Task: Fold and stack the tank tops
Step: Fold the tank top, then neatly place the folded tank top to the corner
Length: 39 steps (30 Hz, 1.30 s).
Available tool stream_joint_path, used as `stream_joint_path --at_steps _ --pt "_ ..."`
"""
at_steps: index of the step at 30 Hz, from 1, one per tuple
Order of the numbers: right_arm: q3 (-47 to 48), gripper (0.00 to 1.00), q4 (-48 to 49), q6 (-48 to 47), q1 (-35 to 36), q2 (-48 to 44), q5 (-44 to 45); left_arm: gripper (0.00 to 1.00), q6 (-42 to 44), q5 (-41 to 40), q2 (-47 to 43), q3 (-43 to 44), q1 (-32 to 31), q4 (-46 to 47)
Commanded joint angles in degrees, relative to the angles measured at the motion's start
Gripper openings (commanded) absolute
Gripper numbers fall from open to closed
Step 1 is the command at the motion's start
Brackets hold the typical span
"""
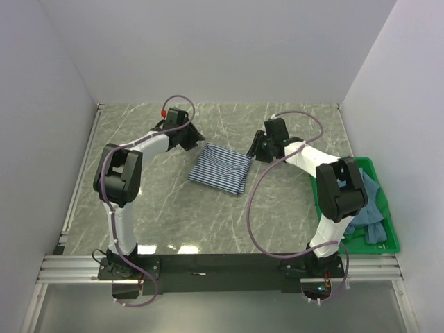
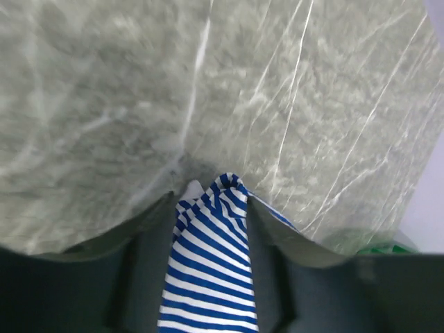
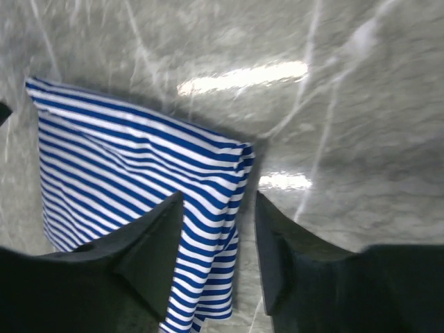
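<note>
**Striped top folded flat, both grippers parted at its far corners**

Green marble-look table (image 1: 229,222) under everything, walled in white. Left arm (image 1: 118,180) reaching from 7 o'clock toward 11. Right arm (image 1: 336,191) reaching from 5 o'clock toward 1. Green plastic crate (image 1: 393,244) at 4 o'clock by the table's edge, partly hidden behind the right arm's elbow. Navy-and-white striped tank top (image 1: 220,168) near the table's middle, a shade toward 12 o'clock, folded into a tilted rectangle and lying flat. Teal-blue tank top (image 1: 372,202) crumpled inside the crate, well apart from the striped one. Left gripper (image 2: 211,200) at the striped top's 11 o'clock corner: fingers parted, a bunched corner of cloth lying in the gap, no squeeze visible. Right gripper (image 3: 218,201) at the same top's 2 o'clock corner: fingers wide apart, straddling the folded edge, bare table showing between cloth and one finger, nothing held.
</note>
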Motion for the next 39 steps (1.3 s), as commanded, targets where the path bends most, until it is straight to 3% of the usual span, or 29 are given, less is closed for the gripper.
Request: stream_joint_path --at_steps 1,4,6,9,13,21,29,33,39 --pt "4.47 0.55 -2.72 -2.53 -0.42 -2.30 4.42 0.52 2.37 1.25 -4.16 4.02 0.59 3.86" --pt "4.13 0.56 -5.80 -2.71 0.81 -5.90 8.89 0.58 3.43 -3.31 -9.08 2.18 0.59 0.01" --pt "2.72 0.56 -7.12 -2.62 5.53 -8.89 11.62 0.54 2.64 -5.68 -11.89 0.51 0.50 -4.30" --pt "1.23 0.54 -7.48 -1.48 11.26 -10.74 15.33 0.46 2.99 -3.33 -15.32 -5.63 -0.46 -2.22" --pt "-0.88 0.50 -5.72 2.21 17.77 -9.43 16.12 0.38 5.27 0.88 -13.14 -5.31 -1.60 -0.88" --pt "-10.46 0.46 2.36 4.59 18.04 -3.54 9.89 0.38 9.40 7.66 0.12 3.84 -3.01 2.09" --pt "-14.51 0.42 3.51 3.18 17.95 -0.89 8.65 0.38 8.36 4.77 11.11 14.37 -2.84 -3.34" --pt "-14.95 0.42 2.28 2.04 17.87 -2.04 10.32 0.40 6.42 -0.14 11.39 15.27 -1.96 -6.16" --pt "-14.86 0.41 1.23 0.37 17.60 -2.92 10.15 0.51 6.32 0.55 6.12 12.28 0.85 -5.37"
